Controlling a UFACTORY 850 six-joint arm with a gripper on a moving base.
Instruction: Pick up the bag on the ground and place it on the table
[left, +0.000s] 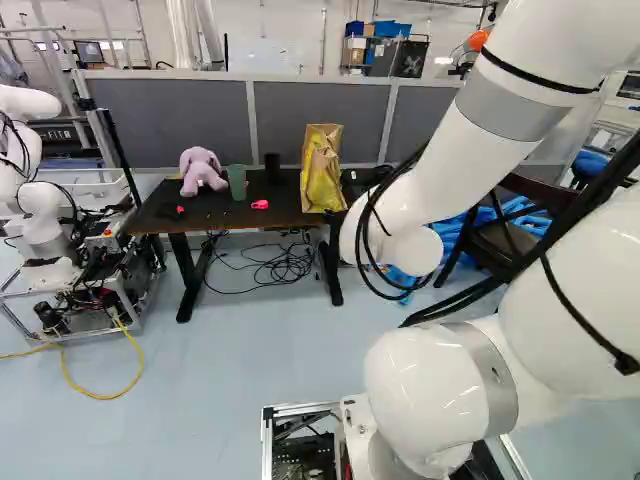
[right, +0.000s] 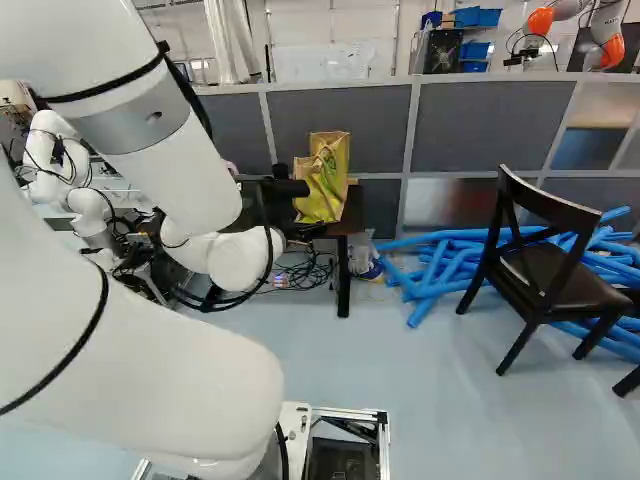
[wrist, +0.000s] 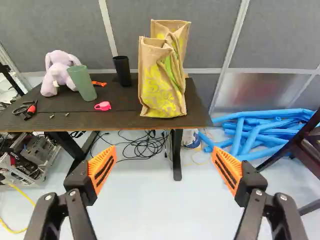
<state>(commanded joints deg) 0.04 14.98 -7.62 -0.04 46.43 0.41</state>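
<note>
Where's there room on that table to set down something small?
The table is bare between the pink object, the black cup and the yellow-printed bag, and beside the bag at the end away from the plush toy. It's crowded where toy and green cup stand close together.

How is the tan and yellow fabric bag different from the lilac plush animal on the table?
The tan and yellow fabric bag is patterned, while the lilac plush animal is one plain colour. The bag stands tall and boxy; the plush is lower and rounded, with floppy ears. Both rest on the dark tabletop, and neither is in the black gripper, which is open.
</note>
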